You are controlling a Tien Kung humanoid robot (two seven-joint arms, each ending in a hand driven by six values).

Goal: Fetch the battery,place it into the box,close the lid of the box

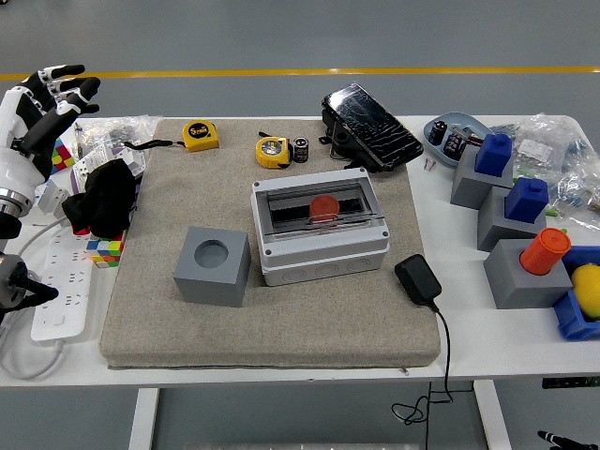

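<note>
Smooth grey plastic box [322,236] with clear glossy lid on coarse felt mat [272,319].

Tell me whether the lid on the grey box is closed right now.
Closed. The clear lid lies flat in the frame of the grey box, and an orange round object shows through it.

On the mat [281,319], the box [321,234] sits centre with a cube [213,266] to its left, a battery [301,149] behind it and an adapter [418,279] to its right.
</note>
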